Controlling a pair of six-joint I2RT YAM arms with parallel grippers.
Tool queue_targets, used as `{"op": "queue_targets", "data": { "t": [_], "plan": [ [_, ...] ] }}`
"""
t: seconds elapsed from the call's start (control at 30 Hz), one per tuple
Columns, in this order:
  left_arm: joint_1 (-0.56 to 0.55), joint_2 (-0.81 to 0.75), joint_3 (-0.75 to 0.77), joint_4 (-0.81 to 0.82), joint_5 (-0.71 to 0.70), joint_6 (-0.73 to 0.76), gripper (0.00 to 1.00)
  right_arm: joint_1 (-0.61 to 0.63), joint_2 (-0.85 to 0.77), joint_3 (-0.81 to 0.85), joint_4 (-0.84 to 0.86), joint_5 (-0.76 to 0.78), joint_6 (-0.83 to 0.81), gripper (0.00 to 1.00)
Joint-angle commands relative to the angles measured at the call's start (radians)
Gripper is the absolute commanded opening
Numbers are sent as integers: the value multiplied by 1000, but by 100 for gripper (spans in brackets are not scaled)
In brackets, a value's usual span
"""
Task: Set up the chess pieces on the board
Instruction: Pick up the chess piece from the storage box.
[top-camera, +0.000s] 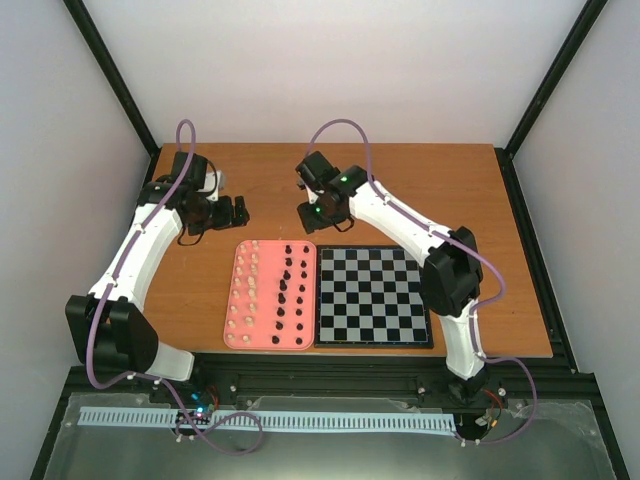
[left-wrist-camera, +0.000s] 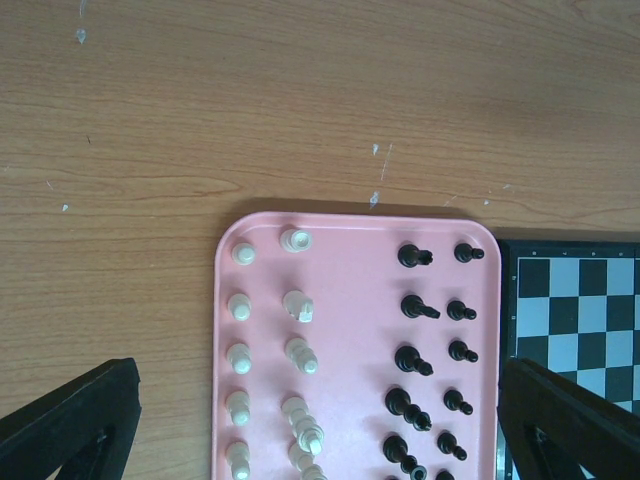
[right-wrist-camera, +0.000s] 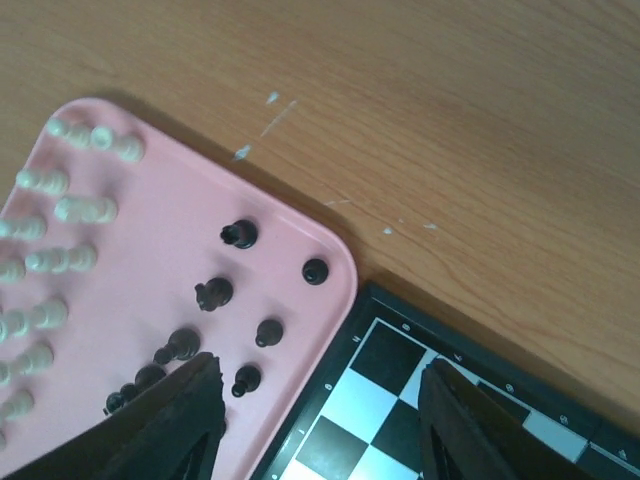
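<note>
The board (top-camera: 372, 295) lies bare; the dark pieces (top-camera: 291, 295) stand in two rows, running near to far, on the board side of the pink tray (top-camera: 268, 300) just beside it. The right gripper (top-camera: 314, 212), half open and empty, hangs just past the rows' far end, nearer to them than the open left gripper (top-camera: 228, 212). Bare wooden table (top-camera: 450, 180) lies beyond.

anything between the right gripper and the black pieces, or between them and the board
Nothing visible. The open right gripper hangs above the small black chess pieces in the flat pink tray's far corner; the black-and-white checkered board lies alongside, squares bare, only the tray's low rim between.
</note>
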Motion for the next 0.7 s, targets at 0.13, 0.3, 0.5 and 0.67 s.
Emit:
{"op": "queue_targets", "data": {
  "t": [0.13, 0.3, 0.5, 0.67],
  "plan": [
    [-6, 1, 0, 3, -8, 8, 100, 3, 109, 47, -32, -97, -13, 49],
    [-7, 14, 3, 3, -9, 6, 100, 8, 161, 69, -36, -114, -13, 31],
    [-7, 26, 3, 3, -9, 7, 100, 17, 201, 87, -41, -140, -19, 30],
    [-7, 33, 0, 3, -9, 8, 100, 27, 234, 93, -38, -141, -13, 30]
  ]
}}
